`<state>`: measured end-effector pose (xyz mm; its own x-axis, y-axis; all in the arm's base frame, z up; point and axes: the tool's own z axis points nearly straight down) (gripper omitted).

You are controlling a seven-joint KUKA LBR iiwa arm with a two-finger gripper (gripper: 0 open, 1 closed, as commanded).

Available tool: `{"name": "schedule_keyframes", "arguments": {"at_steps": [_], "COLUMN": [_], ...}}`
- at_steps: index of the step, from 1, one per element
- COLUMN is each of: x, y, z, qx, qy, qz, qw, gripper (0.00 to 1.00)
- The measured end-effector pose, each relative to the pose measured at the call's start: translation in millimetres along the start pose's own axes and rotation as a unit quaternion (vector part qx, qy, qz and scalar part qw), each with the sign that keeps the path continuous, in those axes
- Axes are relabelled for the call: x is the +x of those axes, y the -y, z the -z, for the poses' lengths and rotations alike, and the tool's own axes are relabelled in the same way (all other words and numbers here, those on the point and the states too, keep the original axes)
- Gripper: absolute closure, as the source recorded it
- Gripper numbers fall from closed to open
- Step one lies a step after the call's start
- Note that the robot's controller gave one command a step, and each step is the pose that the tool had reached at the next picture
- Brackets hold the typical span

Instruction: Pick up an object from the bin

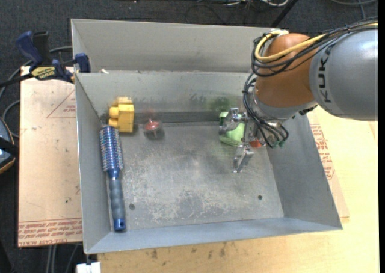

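My gripper [242,162] hangs low over the bin floor in the right half, its tip close to the bare metal. Just behind it and to its left, a light green rounded thing [230,128] lies near the back wall, partly hidden by the wrist. Whether the gripper touches it cannot be made out. Nothing shows below the gripper's tip but the bin floor.
A yellow block [123,114] sits at the back left. A small red and grey thing [153,127] lies just right of it. A blue hairbrush [112,172] lies along the left wall, handle toward the front. The arm reaches in from the right.
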<state>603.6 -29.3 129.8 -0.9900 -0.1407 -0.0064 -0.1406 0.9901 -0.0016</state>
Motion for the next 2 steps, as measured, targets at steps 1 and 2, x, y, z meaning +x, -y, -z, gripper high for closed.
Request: {"name": "schedule_keyframes", "arguments": {"at_steps": [1, 2], "x": [-31.6, -29.7], "y": [25.4, 31.7], "z": [5.7, -52.2], "qx": [-0.001, -0.002], "qy": [0.0002, -0.0012], "qz": [-0.032, -0.123], "qw": [0.9995, 0.9924], "gripper": [0.00, 0.00]}}
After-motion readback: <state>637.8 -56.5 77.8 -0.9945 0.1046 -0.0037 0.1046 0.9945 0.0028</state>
